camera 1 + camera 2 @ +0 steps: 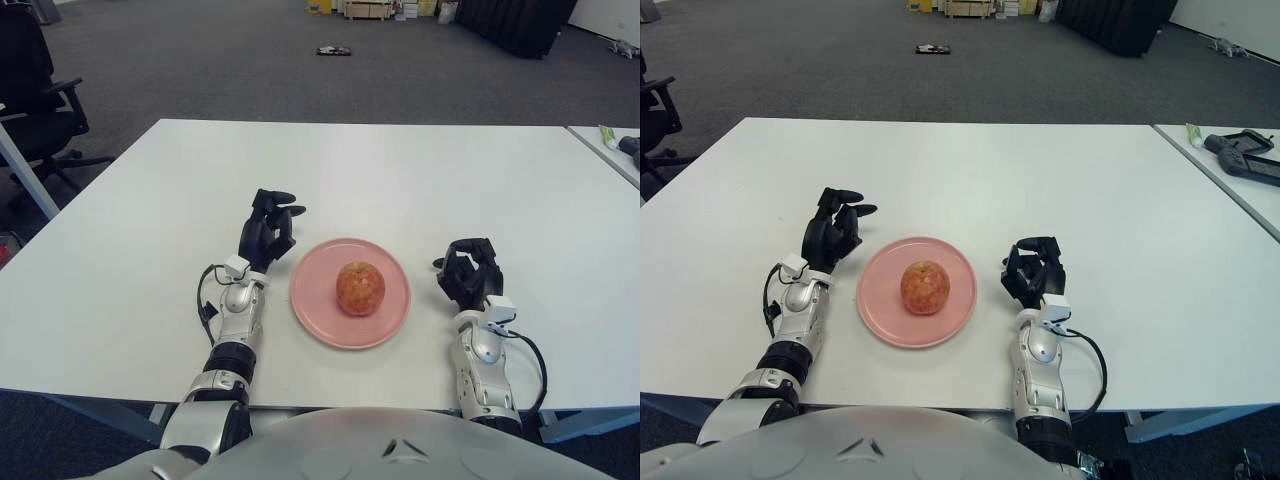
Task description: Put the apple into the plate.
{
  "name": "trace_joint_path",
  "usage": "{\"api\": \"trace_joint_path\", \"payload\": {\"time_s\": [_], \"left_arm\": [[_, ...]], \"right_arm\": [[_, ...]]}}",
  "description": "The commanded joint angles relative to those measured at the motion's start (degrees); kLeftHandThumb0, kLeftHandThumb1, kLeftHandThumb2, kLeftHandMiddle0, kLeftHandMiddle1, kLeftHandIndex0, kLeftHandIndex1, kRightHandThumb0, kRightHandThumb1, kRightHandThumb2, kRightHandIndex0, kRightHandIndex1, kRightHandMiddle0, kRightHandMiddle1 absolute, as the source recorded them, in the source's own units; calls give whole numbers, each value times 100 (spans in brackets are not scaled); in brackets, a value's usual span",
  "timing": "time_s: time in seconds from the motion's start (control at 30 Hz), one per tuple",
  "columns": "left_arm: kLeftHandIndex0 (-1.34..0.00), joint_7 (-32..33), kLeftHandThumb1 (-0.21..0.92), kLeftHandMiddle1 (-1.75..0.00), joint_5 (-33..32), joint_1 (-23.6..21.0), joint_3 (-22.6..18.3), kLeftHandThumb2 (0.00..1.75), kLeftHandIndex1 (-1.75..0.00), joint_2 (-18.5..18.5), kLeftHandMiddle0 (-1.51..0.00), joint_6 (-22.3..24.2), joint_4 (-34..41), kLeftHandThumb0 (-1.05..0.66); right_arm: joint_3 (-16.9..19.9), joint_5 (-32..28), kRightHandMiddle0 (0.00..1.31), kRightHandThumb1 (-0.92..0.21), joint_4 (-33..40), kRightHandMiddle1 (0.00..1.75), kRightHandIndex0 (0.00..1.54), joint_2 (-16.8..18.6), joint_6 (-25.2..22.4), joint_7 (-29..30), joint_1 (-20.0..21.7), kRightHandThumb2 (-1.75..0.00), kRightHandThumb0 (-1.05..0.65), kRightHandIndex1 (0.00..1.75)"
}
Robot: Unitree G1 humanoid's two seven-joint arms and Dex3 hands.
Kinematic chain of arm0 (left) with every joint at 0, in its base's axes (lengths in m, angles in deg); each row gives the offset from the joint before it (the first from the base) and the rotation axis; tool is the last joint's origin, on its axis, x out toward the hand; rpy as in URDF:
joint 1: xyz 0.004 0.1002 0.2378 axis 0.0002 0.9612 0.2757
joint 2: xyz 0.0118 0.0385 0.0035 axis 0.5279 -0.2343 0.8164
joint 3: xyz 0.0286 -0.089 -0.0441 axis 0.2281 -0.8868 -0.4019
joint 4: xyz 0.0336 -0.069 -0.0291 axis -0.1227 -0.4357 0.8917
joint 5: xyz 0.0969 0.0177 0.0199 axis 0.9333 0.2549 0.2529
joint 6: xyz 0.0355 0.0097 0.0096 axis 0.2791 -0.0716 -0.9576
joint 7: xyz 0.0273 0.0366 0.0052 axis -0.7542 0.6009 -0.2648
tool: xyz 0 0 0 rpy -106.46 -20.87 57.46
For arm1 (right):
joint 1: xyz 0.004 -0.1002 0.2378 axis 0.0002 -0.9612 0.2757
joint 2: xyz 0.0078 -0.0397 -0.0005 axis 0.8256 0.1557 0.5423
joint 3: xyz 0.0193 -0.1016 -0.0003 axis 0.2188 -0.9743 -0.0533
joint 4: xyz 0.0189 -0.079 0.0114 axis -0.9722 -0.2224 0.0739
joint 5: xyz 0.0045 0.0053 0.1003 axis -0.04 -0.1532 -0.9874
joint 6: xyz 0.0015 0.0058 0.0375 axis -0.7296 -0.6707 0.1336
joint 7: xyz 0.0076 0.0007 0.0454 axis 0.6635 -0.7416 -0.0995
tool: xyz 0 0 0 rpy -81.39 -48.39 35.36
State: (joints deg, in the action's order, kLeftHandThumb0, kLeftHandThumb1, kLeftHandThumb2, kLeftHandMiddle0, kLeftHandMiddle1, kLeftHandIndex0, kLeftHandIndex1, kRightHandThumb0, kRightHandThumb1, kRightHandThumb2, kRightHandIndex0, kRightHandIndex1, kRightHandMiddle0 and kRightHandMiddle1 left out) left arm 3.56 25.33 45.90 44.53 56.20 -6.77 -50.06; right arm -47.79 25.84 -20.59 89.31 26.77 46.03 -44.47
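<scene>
A red-yellow apple (360,288) sits upright in the middle of the pink plate (312,305) on the white table. My left hand (268,231) is low over the table just left of the plate's rim, fingers loosely spread and holding nothing. My right hand (470,274) shows to the right of the plate, apart from it, with its fingers curled in on nothing.
The white table (380,170) stretches far behind the plate. A second table with small items (1240,150) stands at the right edge. A black office chair (35,90) is off the table's far left corner.
</scene>
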Motion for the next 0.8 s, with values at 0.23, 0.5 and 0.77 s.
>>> {"api": "trace_joint_path", "payload": {"time_s": [0.23,0.5,0.77], "left_arm": [[-34,372,69,-151,396,123,27,85,-175,54,-61,-234,-324,-39],[-33,881,70,-157,751,229,32,83,-175,74,-58,-126,-348,-38],[-33,1473,70,-148,1020,413,75,83,-175,79,-58,54,-429,-38]], "right_arm": [[-39,-101,32,-71,-59,175,55,191,-138,-65,58,-82,-38,155],[-31,-115,32,-71,-103,175,54,136,-234,-192,111,-82,-38,153],[-1,-126,32,-71,-174,175,53,142,-224,-259,203,-82,-38,152]]}}
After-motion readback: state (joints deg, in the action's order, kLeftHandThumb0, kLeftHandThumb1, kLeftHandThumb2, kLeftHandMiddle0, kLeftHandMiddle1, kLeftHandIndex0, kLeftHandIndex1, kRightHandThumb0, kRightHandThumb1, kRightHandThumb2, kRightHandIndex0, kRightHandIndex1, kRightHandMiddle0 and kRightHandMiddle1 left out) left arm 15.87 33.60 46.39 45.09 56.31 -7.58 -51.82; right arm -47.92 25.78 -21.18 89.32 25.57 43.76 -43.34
